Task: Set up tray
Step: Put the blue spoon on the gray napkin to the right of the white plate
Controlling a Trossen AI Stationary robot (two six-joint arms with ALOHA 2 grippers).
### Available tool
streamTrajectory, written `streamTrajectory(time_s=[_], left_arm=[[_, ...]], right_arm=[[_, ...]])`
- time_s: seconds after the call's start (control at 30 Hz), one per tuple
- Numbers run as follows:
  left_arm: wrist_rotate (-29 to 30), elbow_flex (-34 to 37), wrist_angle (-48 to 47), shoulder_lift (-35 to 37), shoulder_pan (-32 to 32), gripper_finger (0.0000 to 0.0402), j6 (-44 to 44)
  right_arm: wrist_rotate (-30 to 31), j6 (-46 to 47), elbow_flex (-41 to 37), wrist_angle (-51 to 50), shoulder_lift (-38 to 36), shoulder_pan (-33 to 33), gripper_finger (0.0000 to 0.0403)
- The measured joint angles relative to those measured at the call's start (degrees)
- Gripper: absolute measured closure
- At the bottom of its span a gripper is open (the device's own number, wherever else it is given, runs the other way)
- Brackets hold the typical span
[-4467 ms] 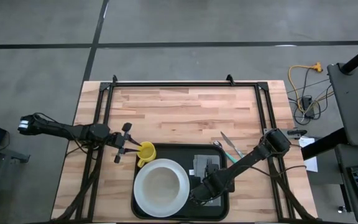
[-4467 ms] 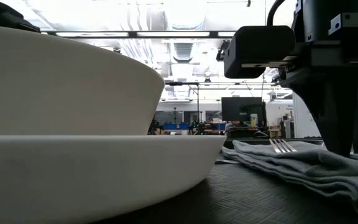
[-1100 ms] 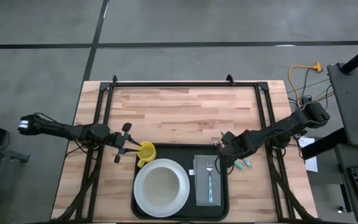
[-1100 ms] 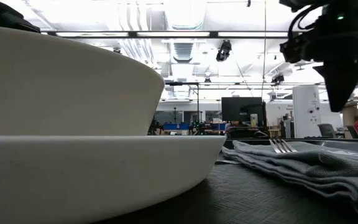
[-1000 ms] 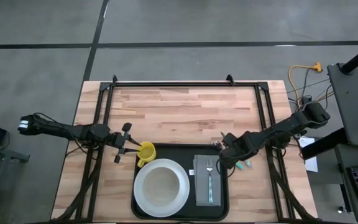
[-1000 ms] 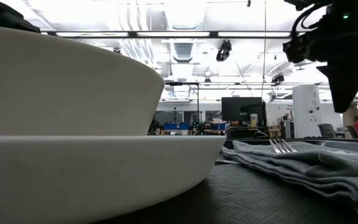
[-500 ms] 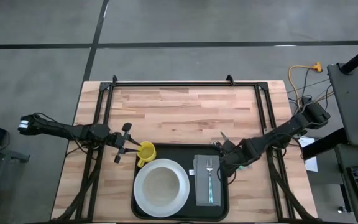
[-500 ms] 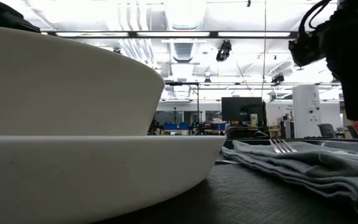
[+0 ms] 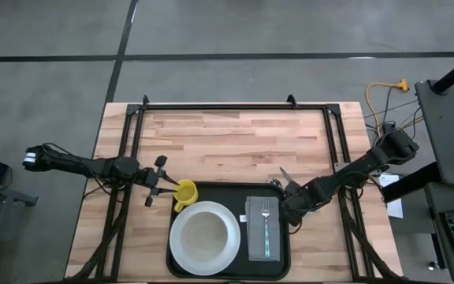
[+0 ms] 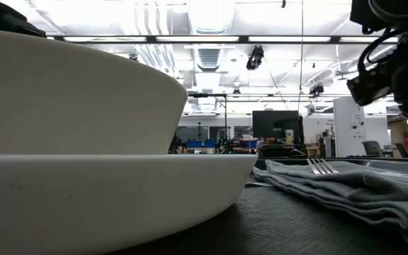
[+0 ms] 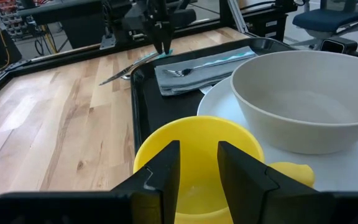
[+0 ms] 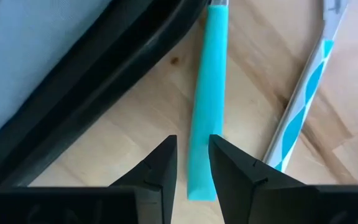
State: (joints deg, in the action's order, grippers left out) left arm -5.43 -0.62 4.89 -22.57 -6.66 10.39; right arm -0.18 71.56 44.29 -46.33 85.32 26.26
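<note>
On the counter (image 9: pixel 235 134), the tray (image 9: pixel 211 189) lies at the near edge, holding a plate (image 9: pixel 181 251) with a bowl (image 9: pixel 205 235), a napkin (image 9: pixel 258 244) and a fork (image 9: pixel 266 225). The left pincer (image 9: pixel 162 187) hovers at the rim of a yellow cup (image 9: pixel 185 192) in the tray's far left corner. Just off the tray's right rim, the right pincer (image 9: pixel 288 211) hangs over a teal handle (image 12: pixel 207 106), its fingers (image 12: pixel 160 163) slightly parted (gripping nothing).

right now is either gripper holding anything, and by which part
The left gripper holds nothing, its parted fingers hovering at the yellow cup's rim. The right gripper straddles the teal utensil handle beside the tray, not yet closed.
</note>
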Motion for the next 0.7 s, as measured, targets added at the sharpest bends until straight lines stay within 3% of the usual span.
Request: streamTrajectory(time_s=[0.37,0.7], left_arm=[[0.0,0.0,0.01,0.01,-0.01,0.0307,0.0],[0.0,0.0,-0.01,-0.01,-0.01,0.0307,0.0]], right_arm=[[0.06,-1.19,-0.72,0.89,0.15,0.0,0.0335],[1.52,1.76,-2.73,3.24,-0.07,0.26,0.0321]])
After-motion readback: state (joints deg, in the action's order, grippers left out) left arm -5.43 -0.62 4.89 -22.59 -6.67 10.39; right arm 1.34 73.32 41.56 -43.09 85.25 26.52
